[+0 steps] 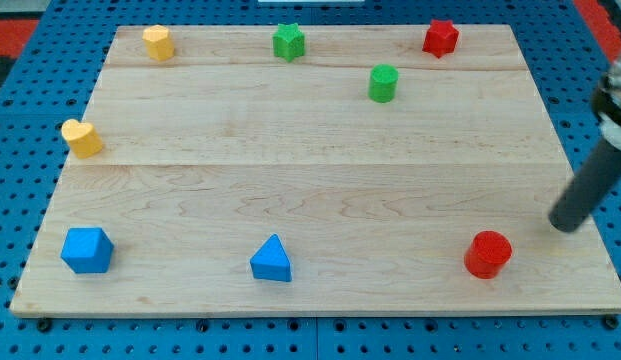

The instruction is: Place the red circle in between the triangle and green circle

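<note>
- A pale wooden table (320,180) is seen from above, laid on a blue pegboard (20,40); every place below is given relative to the red circle.
- The red circle (488,253), a short round block, is set near the table's lower right corner, close to the view's bottom edge.
- My tip (564,224) is found just to the view's right of the red circle and slightly above it, apart from it with bare wood between; the dark rod is slanted up toward the view's right edge.
- No end effector is carried by the arm, only this rod, so no open or closed state can be told.
- The blue triangle (272,260) is placed well to the view's left of the red circle, at about the same height.
- The green circle (383,83) is placed far above the red circle and somewhat to its left.
- A blue block with angled sides (87,250) is seen far to the left, beyond the triangle.
- A red star (440,38) is set far above, slightly left.
- A green star (288,41) is set far above and well left.
- A yellow heart (82,138) and another yellow block (158,43), its shape unclear, are set at the far upper left.
</note>
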